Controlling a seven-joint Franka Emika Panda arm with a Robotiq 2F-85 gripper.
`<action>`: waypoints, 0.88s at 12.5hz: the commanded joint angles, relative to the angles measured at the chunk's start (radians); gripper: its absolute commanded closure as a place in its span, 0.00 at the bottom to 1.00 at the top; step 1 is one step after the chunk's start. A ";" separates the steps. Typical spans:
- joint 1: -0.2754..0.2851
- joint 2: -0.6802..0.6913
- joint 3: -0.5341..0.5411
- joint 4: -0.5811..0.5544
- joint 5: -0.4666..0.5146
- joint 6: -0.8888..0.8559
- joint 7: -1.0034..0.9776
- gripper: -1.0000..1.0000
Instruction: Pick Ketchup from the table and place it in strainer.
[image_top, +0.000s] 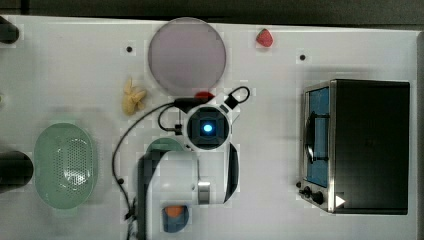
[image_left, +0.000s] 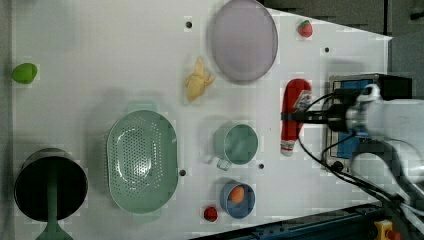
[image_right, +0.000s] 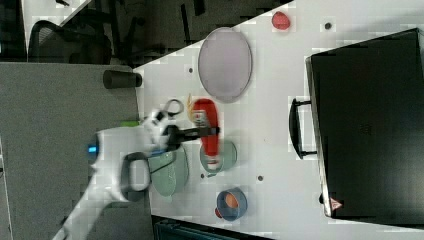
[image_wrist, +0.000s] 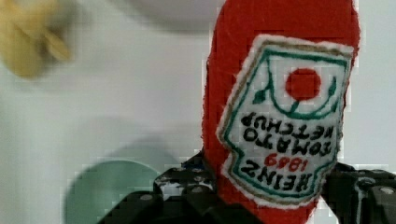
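The ketchup (image_wrist: 280, 93) is a soft red bottle with a white Heinz label, and it lies between my gripper's (image_wrist: 275, 205) black fingers, which press on both its sides. In the left view the gripper (image_left: 292, 117) crosses the middle of the ketchup (image_left: 295, 97), just to the right of the green cup. From above, the wrist covers most of the ketchup (image_top: 204, 94), leaving a red tip in sight. The strainer (image_top: 65, 165), a pale mint oval basket with a perforated bottom, sits empty at the top view's left. The arm partly hides the strainer (image_right: 172, 172) in the right view.
A green cup (image_left: 236, 144) stands between bottle and strainer (image_left: 142, 160). Also on the table are a blue bowl (image_left: 237, 198) holding an orange thing, a tiny red ball (image_left: 210, 214), a yellow banana (image_top: 132, 97), a purple plate (image_top: 186, 55), a strawberry (image_top: 264, 37) and a toaster oven (image_top: 360, 145).
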 joint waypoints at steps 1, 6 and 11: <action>0.050 -0.084 0.097 0.089 -0.002 -0.135 0.172 0.37; 0.091 -0.067 0.288 0.163 -0.002 -0.232 0.482 0.37; 0.116 0.044 0.470 0.175 -0.003 -0.109 0.771 0.37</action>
